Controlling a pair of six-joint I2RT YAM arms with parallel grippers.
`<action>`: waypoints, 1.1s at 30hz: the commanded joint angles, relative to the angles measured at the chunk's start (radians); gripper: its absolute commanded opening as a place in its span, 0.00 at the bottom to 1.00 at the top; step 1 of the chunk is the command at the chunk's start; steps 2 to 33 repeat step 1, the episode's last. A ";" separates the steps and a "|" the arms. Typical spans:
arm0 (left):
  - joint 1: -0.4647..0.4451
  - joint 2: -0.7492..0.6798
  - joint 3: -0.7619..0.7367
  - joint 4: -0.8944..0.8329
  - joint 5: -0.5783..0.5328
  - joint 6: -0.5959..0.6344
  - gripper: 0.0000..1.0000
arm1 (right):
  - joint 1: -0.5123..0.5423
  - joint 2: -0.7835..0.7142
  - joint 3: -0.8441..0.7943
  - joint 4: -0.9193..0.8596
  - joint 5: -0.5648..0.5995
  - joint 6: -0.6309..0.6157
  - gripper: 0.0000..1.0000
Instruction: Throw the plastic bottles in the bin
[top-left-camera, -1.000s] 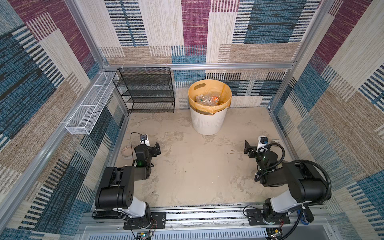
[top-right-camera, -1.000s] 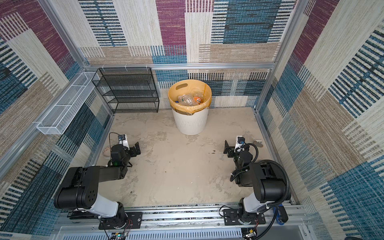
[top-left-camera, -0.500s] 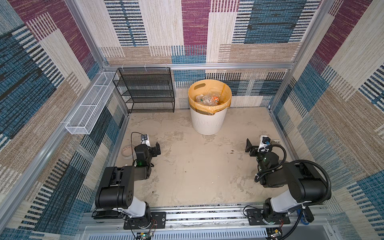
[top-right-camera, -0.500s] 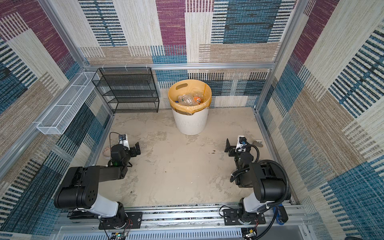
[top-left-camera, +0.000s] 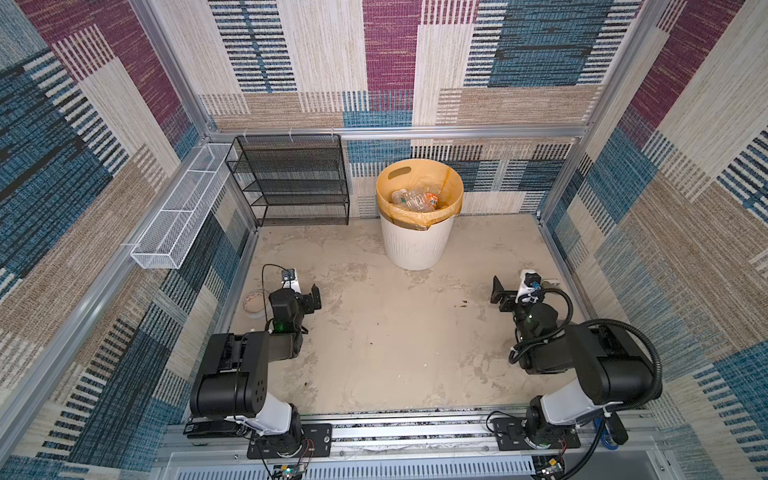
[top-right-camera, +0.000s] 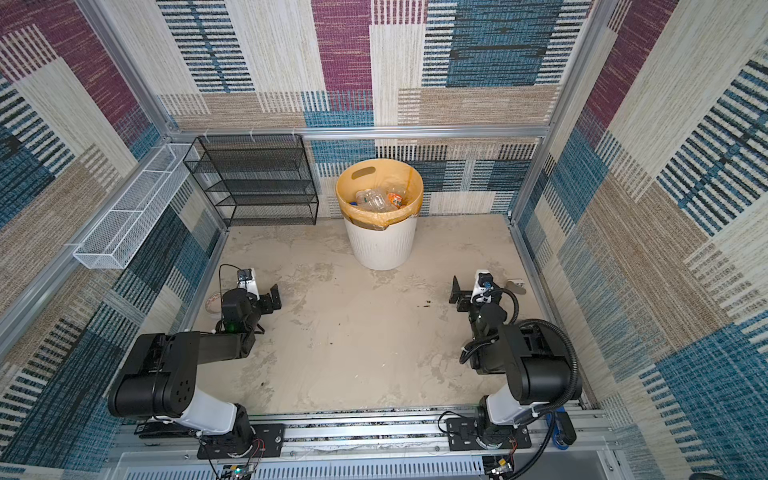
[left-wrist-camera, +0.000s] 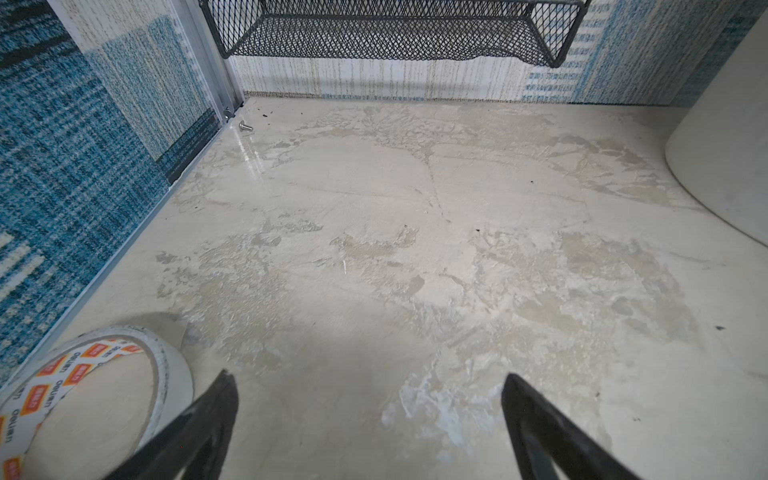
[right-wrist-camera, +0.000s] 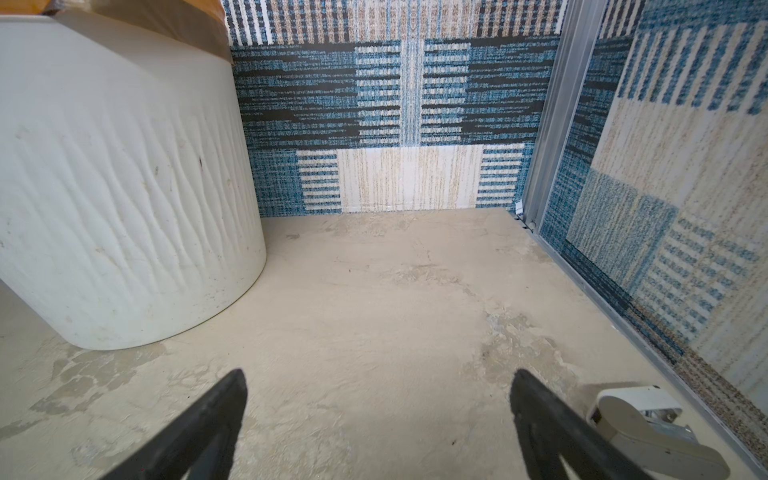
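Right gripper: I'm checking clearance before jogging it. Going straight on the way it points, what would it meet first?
Probably nothing until the back wall: the open right gripper faces bare floor, with the bin off to one side. Depth is hard to judge.

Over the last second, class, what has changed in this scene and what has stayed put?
Nothing visibly changed. The left gripper and right gripper stayed low, open and empty; the plastic bottles stayed inside the bin.
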 joint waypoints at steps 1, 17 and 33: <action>0.001 0.000 0.003 0.017 0.012 -0.002 0.99 | 0.000 -0.003 -0.004 0.039 0.010 0.001 0.98; 0.001 0.000 0.003 0.017 0.012 -0.002 0.99 | 0.000 -0.003 -0.004 0.039 0.010 0.001 0.98; 0.001 0.000 0.003 0.017 0.012 -0.002 0.99 | 0.000 -0.003 -0.004 0.039 0.010 0.001 0.98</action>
